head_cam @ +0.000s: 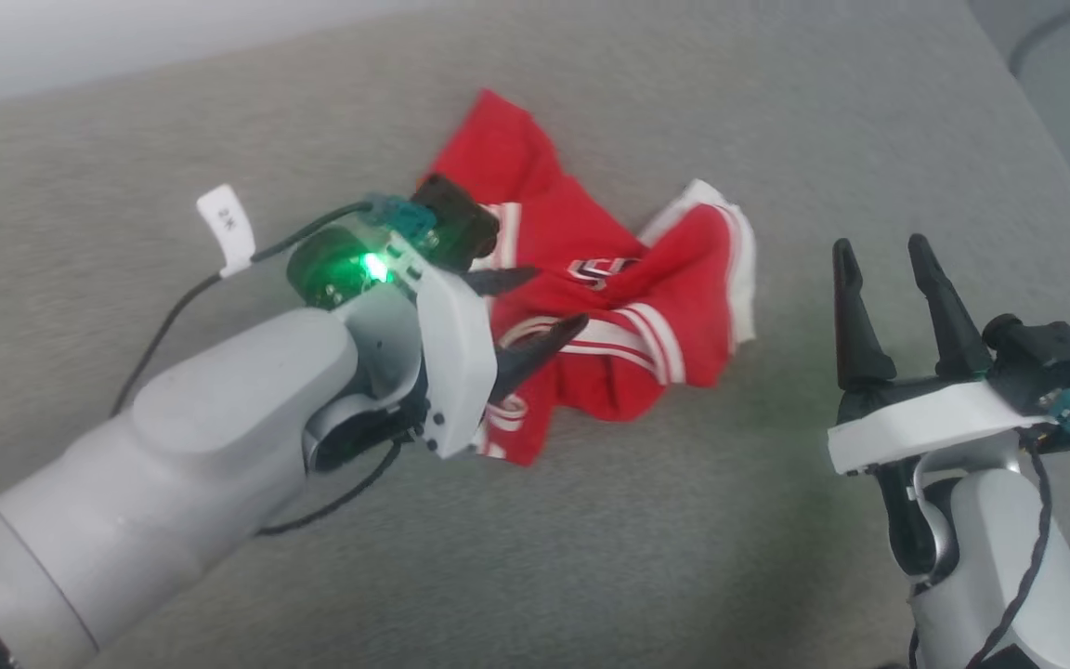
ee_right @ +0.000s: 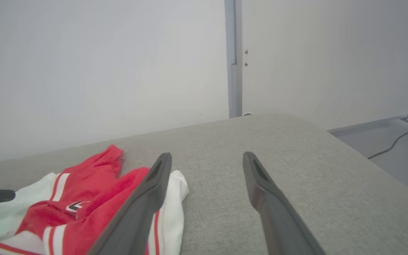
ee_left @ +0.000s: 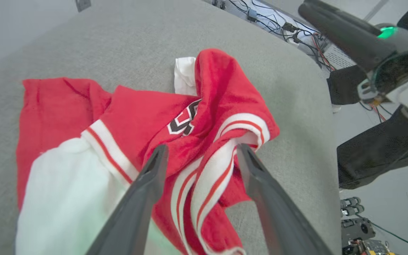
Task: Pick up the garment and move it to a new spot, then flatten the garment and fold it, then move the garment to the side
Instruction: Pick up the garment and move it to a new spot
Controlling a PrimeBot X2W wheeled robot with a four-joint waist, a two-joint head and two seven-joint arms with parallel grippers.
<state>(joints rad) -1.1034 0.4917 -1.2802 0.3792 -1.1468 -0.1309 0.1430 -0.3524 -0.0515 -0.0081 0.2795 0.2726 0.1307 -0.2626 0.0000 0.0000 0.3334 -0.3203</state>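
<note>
The garment (head_cam: 628,307) is a red shirt with white sleeve ends and red-and-white striped trim, lying crumpled on the grey cushioned surface (head_cam: 591,520). Its white-black emblem (ee_left: 184,122) faces up. My left gripper (head_cam: 544,302) hovers over the garment's left part, open, with the striped trim (ee_left: 207,177) lying between and below its fingers, not pinched. My right gripper (head_cam: 883,255) stands open to the right of the garment, above bare cushion. In the right wrist view the garment (ee_right: 83,202) lies to the lower left of that gripper (ee_right: 207,157).
The grey cushion's edge (ee_left: 326,106) drops off to the right of the garment. Beyond it are cables and equipment (ee_left: 296,28) on the floor. A wall (ee_right: 101,71) rises behind the cushion. A black cable (head_cam: 163,325) trails from my left wrist.
</note>
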